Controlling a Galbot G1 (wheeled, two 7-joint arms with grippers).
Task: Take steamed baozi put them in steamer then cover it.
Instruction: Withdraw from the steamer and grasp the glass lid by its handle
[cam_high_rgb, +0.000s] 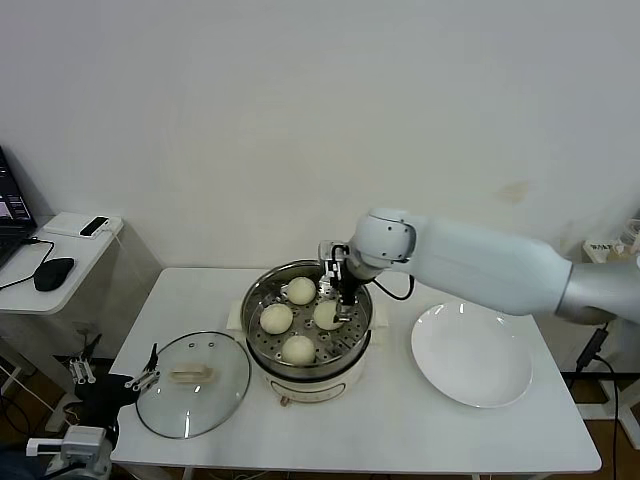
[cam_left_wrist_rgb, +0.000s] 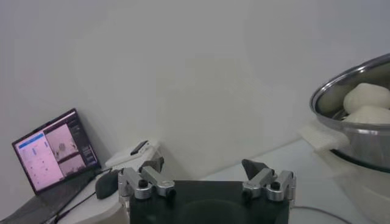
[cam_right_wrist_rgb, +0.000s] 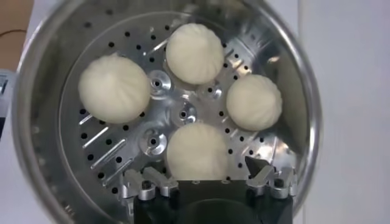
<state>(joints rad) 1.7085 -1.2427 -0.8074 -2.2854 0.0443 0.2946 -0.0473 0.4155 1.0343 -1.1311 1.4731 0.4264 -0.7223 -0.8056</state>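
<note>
You are looking down at a white table (cam_high_rgb: 200, 300) with the steamer (cam_high_rgb: 306, 370) near its middle: a shiny steel pot on a cream-white base. All four steamed baozi (cam_high_rgb: 301, 290) are sitting on the perforated tray inside it, spaced apart from one another.

The right gripper (cam_high_rgb: 343, 298) is reaching in over the pot from the right side, hovering just above the bun nearest the right rim. In the right wrist view its fingers (cam_right_wrist_rgb: 263, 176) are standing wide apart on either side of that bun, gripping nothing; the bun is resting on the tray by its own weight.

The cover (cam_high_rgb: 192, 383), a clear glass lid with a cream bar handle, is lying flat on the table just to the left of the steamer, not touching it. A white plate (cam_high_rgb: 472, 354) is sitting bare to the right of the steamer.

The left gripper (cam_high_rgb: 140, 380) is waiting high at the table's left edge, right beside the lid, its fingers spread wide and holding nothing.

You appear to be finishing the loading step, with the last bun just placed. The next move likely calls for lifting the right arm straight up and clear of the pot, then taking the lid by its bar handle and setting it squarely on the rim.
</note>
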